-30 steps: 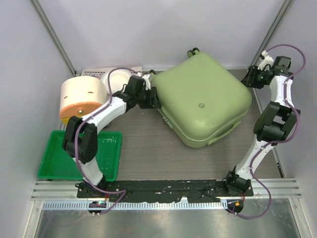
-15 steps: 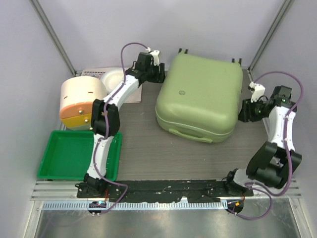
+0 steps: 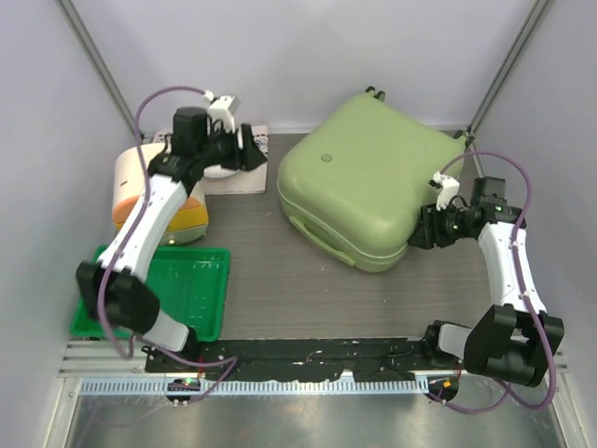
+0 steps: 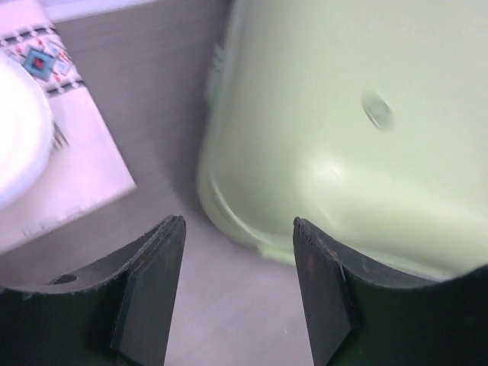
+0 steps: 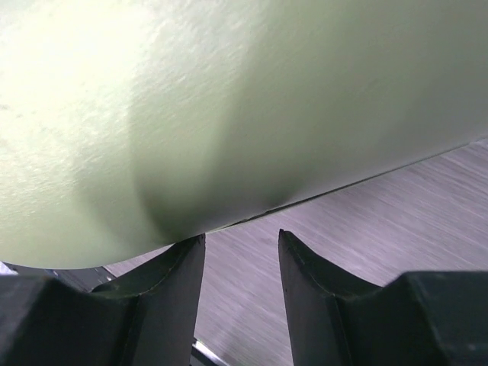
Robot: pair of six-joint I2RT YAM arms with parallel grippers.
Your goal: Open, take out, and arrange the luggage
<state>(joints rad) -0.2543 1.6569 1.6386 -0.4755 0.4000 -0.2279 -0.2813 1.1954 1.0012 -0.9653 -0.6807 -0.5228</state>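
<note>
The grey wood-grain table is carrying everything. The luggage is lying closed and flat on it, turned at a slant, and is filling the space between the two pincers. Its dark wheels are pointing to the far wall.

The left pincer is hovering just off the luggage's left side, apart from the shell. Its fingers are standing apart with only table showing between them, and the pale green shell is lying ahead of it and to the right.

The right pincer is sitting just beside the luggage's near right corner. Its fingers are also standing apart with nothing held, and the shell's lower edge is hanging right in front of the tips. Whether they are touching it cannot be told.

The cream-and-orange round container is sitting to the left of the left pincer, partly under that arm. The green tray is lying well behind that pincer, near the arm's base. A patterned mat with a white dish on it is lying just to that pincer's left.
</note>
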